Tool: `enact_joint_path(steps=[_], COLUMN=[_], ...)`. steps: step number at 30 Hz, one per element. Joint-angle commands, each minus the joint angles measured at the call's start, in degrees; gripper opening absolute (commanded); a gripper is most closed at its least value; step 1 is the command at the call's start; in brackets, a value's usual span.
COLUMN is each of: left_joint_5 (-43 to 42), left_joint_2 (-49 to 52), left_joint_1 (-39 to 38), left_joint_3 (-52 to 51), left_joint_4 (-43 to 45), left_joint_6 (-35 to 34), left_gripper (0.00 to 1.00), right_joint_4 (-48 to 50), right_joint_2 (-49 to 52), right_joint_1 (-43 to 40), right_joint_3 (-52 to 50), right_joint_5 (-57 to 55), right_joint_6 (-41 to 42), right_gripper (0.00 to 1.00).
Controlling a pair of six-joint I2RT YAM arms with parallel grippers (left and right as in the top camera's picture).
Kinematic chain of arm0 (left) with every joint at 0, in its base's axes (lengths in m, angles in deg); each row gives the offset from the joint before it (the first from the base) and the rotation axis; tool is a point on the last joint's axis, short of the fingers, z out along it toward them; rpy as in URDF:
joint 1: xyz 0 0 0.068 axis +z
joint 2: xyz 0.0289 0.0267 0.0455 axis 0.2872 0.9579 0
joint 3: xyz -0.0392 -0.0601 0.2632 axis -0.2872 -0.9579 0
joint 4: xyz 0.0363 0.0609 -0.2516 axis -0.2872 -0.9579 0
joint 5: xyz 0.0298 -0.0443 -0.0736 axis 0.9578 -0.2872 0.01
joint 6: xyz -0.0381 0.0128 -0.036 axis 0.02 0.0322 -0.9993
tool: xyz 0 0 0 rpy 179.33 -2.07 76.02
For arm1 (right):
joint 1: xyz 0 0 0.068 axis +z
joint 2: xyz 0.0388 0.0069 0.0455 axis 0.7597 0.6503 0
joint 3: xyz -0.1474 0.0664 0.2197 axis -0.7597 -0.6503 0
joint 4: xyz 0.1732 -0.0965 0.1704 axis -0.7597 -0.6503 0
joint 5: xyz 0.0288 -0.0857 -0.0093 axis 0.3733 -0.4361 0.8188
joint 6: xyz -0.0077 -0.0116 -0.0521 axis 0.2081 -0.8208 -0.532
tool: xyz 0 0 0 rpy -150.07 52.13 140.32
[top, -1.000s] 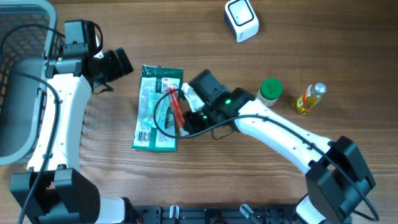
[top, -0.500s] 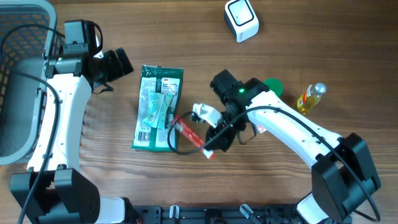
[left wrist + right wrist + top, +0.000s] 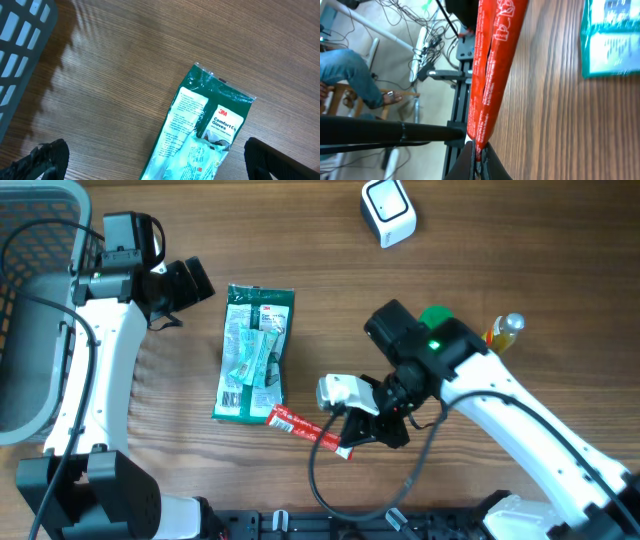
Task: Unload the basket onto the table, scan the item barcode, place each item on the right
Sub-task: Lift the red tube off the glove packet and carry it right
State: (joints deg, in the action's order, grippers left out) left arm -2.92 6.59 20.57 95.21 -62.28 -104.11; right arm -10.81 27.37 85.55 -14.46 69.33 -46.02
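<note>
Red packet is moving nearward off glove pack, right gripper clamping its right end above table; tilting barcode toward far scanner should help; left gripper is idling wide.

The wooden tabletop carries a green glove packet, a white scanner, a yellow bottle and, at its left edge, a grey basket.

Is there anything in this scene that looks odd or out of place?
Mostly tidy. One thing stands out: the red packet is pinched only at its very end by the right fingers, so it sticks out long, far from the scanner.
</note>
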Motion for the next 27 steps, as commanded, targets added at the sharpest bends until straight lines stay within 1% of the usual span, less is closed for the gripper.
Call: enact_joint_path(steps=[1, 13, 23, 27], left_joint_5=[-0.44, -0.44, -0.44, -0.44], left_joint_2=[-0.5, -0.5, -0.5, -0.5], left_joint_1=[0.15, 0.15, 0.15, 0.15], left_joint_3=[0.63, 0.63, 0.63, 0.63], left_joint_4=[0.13, 0.13, 0.13, 0.13], left_joint_6=[0.07, 0.07, 0.07, 0.07], left_gripper=[1.0, 1.0, 1.0, 1.0], right_joint_4=[-0.11, 0.28, 6.88, 7.91], right_joint_2=[-3.08, -3.26, -3.23, -3.23], right_joint_1=[0.17, 0.17, 0.17, 0.17], right_joint_3=[0.2, 0.2, 0.2, 0.17], right_joint_5=[3.23, 3.26, 2.54, 1.73], right_joint_6=[-2.84, -2.8, 6.01, 6.16], right_gripper=[0.04, 0.04, 0.04, 0.04])
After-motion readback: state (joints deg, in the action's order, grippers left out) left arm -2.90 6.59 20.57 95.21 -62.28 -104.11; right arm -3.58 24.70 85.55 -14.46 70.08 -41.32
